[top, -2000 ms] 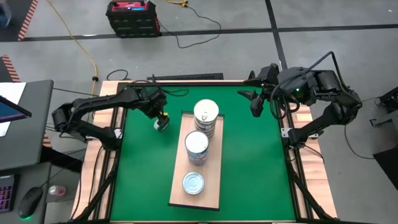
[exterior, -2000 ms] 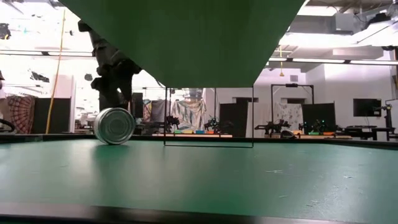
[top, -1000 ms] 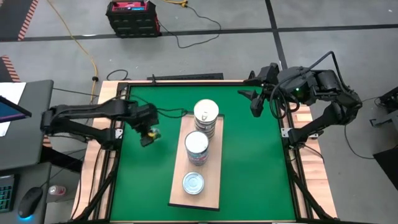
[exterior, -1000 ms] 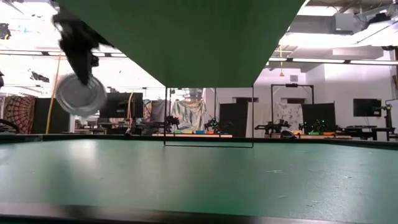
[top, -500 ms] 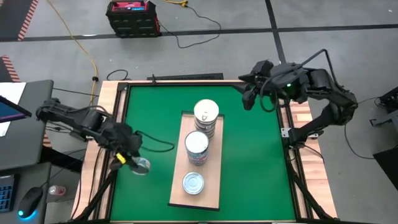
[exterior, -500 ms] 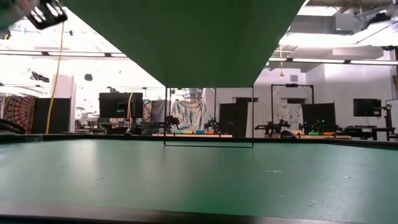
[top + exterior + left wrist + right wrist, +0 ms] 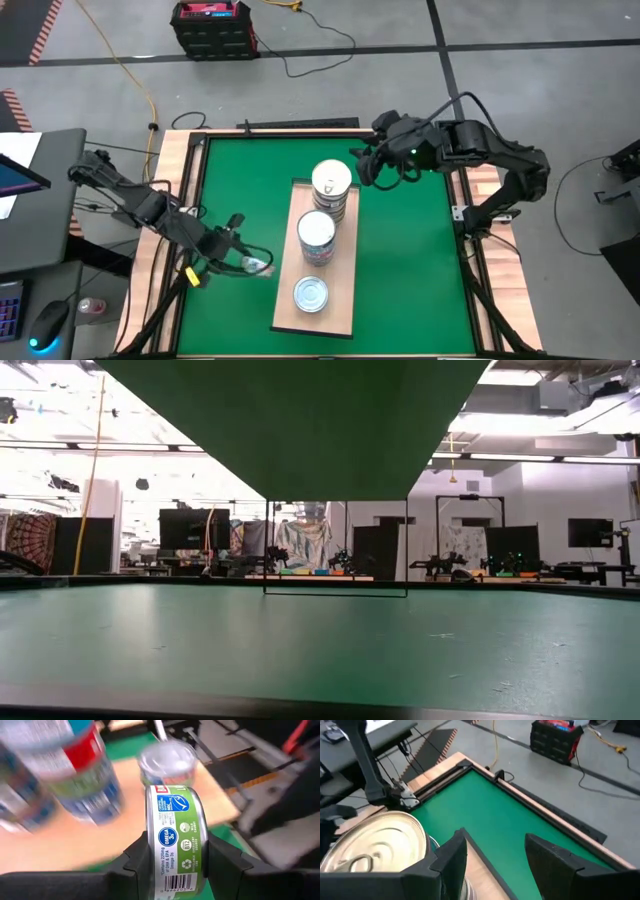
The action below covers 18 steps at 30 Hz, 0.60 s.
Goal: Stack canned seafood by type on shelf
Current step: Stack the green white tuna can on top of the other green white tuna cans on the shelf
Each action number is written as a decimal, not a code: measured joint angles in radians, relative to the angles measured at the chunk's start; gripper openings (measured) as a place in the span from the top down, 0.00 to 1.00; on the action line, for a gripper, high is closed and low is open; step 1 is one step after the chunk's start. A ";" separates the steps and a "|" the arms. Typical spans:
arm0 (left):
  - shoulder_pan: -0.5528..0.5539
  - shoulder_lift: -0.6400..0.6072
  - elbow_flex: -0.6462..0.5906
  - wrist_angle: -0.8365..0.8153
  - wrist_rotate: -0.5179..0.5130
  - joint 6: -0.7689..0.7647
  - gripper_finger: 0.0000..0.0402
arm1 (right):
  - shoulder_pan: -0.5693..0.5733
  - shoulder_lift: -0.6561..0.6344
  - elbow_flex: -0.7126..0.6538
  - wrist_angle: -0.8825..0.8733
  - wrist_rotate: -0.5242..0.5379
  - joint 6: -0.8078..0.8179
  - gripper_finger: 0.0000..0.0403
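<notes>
A rigid, smooth, fairly heavy tin (image 7: 176, 837) is pinched across its flat ends by the left pincer (image 7: 175, 865), just short of the shelf (image 7: 290, 290); firm centred pressure is judged necessary. The right pincer (image 7: 492, 855) is held spread above the far stack (image 7: 375, 850).

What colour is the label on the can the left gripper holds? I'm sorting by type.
Green, with blue round badges, on the can; clearest in the left wrist view.
</notes>
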 joint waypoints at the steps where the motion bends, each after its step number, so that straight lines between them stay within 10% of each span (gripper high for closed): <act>1: -0.008 0.015 0.009 0.017 -0.035 0.047 0.66 | 0.000 0.000 0.000 -0.011 0.000 0.014 0.43; 7: -0.066 0.125 0.120 0.093 -0.217 0.399 0.65 | -0.004 -0.022 0.000 -0.134 0.006 0.112 0.43; 18: -0.077 0.311 0.182 0.328 -0.237 0.809 0.65 | -0.005 -0.076 0.000 -0.216 0.012 0.220 0.43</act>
